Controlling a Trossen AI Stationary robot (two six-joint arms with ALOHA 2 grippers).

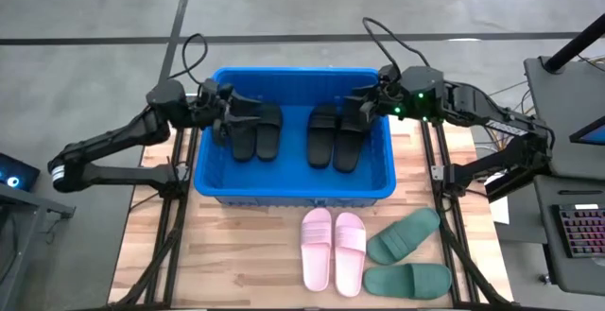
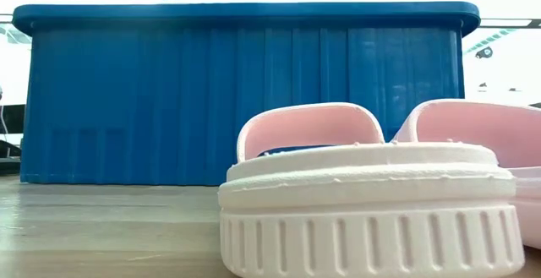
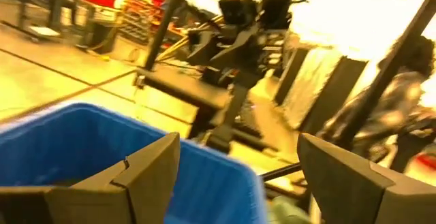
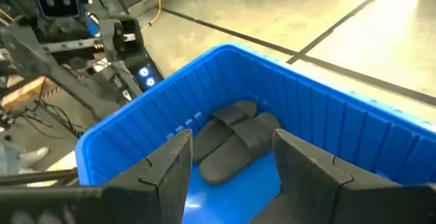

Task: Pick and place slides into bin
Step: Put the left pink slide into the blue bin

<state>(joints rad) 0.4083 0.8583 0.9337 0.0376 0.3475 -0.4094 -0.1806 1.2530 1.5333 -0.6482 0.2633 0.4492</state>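
hovering both my pincers over the blue bin (image 1: pixel 293 194) right now, one at each end. my left gripper (image 1: pixel 230 112) is up above the left part of the tub, fingers spread wide with nothing between them, sitting over the first pair of black slides (image 1: pixel 257 131). my right gripper (image 1: pixel 364 104) is above the right part, fingers parted too and empty, with the second black pair (image 1: pixel 335 138) lying on the bin floor just below it. from my right wrist i can see two black slides (image 4: pixel 235 139) lying side by side on the blue floor near the far wall, pretty sure that's the other pair but the angle makes it hard to say.

out on the wooden table (image 1: pixel 241 254) in front of the bin: the pink slides (image 1: pixel 334 250) side by side, touching, and just to their right the two dark green slides (image 1: pixel 408 258), one angled, one lying flat across. the low camera is basically staring at the heel of a pink slide (image 2: pixel 368 206) with the bin wall (image 2: pixel 169 100) behind it
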